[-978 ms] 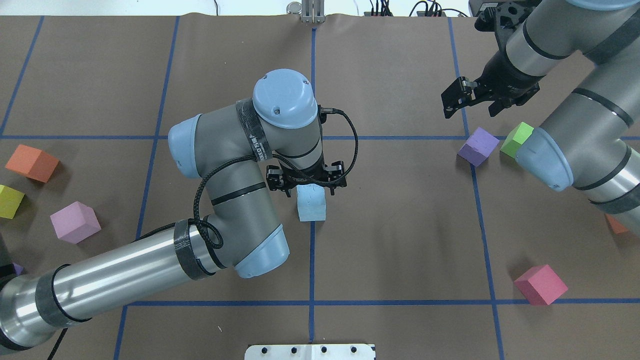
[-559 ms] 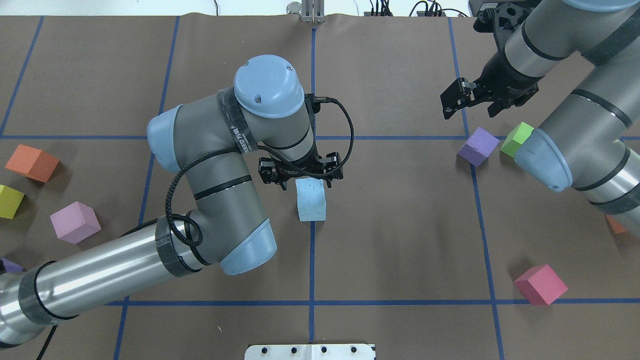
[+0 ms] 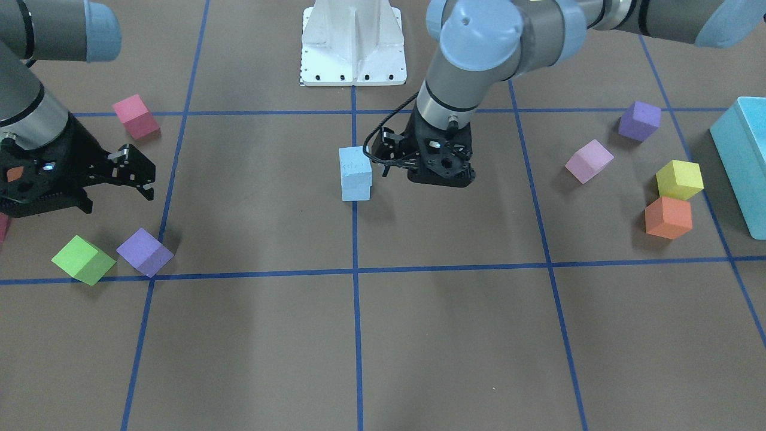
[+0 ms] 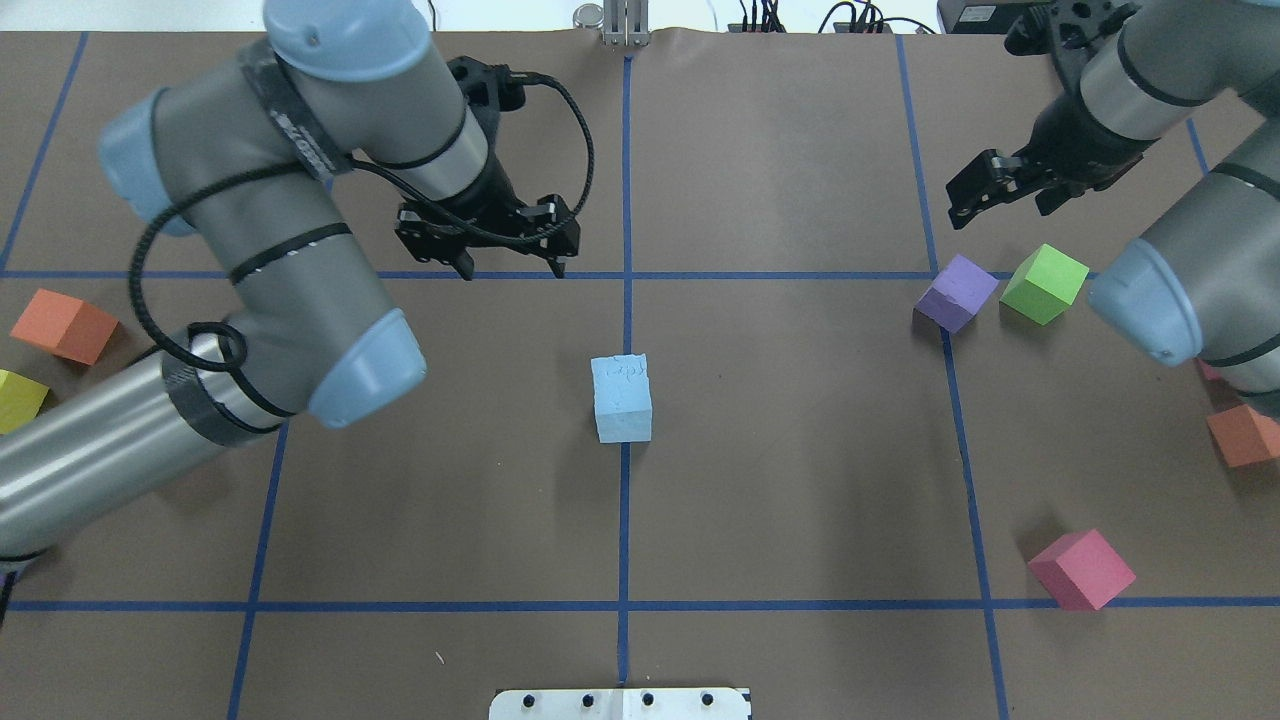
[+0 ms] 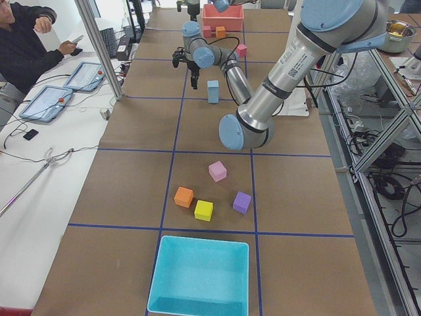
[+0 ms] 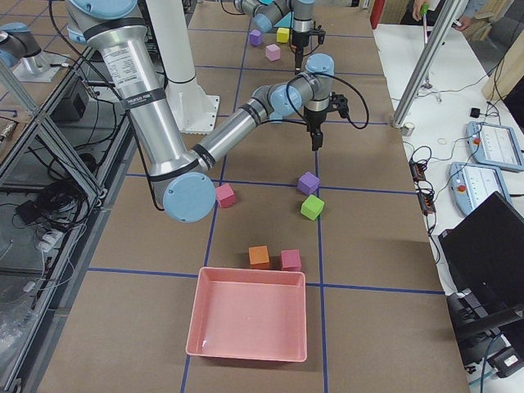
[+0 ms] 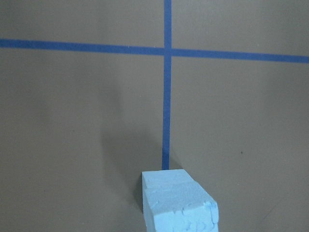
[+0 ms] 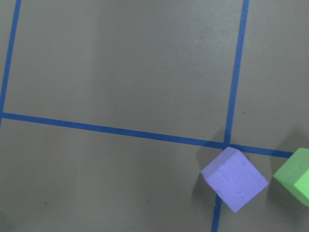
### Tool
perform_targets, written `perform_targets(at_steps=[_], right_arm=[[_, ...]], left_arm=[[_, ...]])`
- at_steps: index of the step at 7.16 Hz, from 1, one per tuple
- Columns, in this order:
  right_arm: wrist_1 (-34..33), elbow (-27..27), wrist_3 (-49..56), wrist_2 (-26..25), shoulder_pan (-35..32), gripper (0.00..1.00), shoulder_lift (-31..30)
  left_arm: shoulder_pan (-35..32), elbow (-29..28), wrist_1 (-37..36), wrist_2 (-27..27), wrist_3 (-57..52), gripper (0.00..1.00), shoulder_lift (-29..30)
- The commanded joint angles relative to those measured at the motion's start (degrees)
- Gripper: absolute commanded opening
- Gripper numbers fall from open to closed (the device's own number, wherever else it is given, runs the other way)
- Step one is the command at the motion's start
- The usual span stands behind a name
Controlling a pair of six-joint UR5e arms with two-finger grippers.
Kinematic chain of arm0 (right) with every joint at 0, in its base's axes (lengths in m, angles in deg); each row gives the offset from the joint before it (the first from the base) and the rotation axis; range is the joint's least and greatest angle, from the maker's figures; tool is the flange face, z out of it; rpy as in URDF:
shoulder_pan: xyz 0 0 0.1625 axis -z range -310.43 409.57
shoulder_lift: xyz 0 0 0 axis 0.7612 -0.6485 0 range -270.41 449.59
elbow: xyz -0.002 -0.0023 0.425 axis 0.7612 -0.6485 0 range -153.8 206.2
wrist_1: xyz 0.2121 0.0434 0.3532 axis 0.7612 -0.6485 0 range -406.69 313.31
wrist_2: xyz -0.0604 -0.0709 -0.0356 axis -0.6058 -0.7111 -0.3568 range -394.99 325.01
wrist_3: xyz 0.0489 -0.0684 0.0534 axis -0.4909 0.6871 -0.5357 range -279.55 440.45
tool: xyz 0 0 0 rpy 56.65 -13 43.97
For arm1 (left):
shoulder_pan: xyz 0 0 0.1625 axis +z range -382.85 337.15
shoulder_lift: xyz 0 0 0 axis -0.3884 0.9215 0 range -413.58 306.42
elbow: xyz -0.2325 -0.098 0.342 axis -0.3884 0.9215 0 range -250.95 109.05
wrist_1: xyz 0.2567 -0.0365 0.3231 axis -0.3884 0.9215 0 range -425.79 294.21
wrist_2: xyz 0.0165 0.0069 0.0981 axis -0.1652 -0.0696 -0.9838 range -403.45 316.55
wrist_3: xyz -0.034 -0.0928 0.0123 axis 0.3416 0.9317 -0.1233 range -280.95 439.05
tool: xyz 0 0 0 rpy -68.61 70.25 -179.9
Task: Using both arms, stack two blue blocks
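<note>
- The blue blocks (image 4: 621, 397) are standing one on top of the other as a single column at the centre of the overhead view. The column is sitting on the counter (image 4: 800, 450) right on the middle blue tape line. Faint embossed marks are showing on the top face.
- Nothing is touching the column.
- The left pincer (image 4: 512, 268) is hanging up and to the left of the column, well apart from it. Its fingers are spread and pinching nothing.
- The left wrist view is showing the column at its lower edge.
- The right pincer (image 4: 1000, 205) is hovering in the upper right of the overhead view. Its fingers are also spread and carrying nothing.
- Just below the right pincer, a purple cube (image 4: 957, 292) and a green cube (image 4: 1044, 284) are lying side by side.
- A pink cube (image 4: 1081, 569) is lying at the lower right, and an orange cube (image 4: 63, 325) at the left edge.
</note>
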Motion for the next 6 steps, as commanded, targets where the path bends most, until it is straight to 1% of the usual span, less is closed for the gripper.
perform_targets(at_steps=[1,2,3,4,5,6], right_arm=[[0.0,0.0,8.9,-1.3,-8.3,1.0,-4.9],[0.2,0.1,8.9,-0.8,-12.9,1.0,-7.5],[-0.3,-0.7,9.1,0.1,-15.7,1.0,-8.1],[0.0,-0.6,9.3,-0.6,-16.2,1.0,-9.8],[0.3,-0.9,9.5,-0.2,-19.3,1.0,-13.0],[0.5,-1.1,10.8,0.0,-22.0,1.0,-17.5]], left_arm=[[-10.3,3.7,-0.1,4.0,-12.1,0.97,-7.9],[-15.5,3.9,-0.1,6.4,-19.0,0.98,-10.4],[-21.0,4.5,-1.2,8.1,-25.9,0.99,-13.7],[-25.7,5.4,-4.7,8.4,-35.8,0.99,-16.7],[-32.1,5.5,-7.8,8.6,-45.6,0.99,-20.6],[-36.5,5.3,-9.9,8.6,-51.3,0.99,-24.0]])
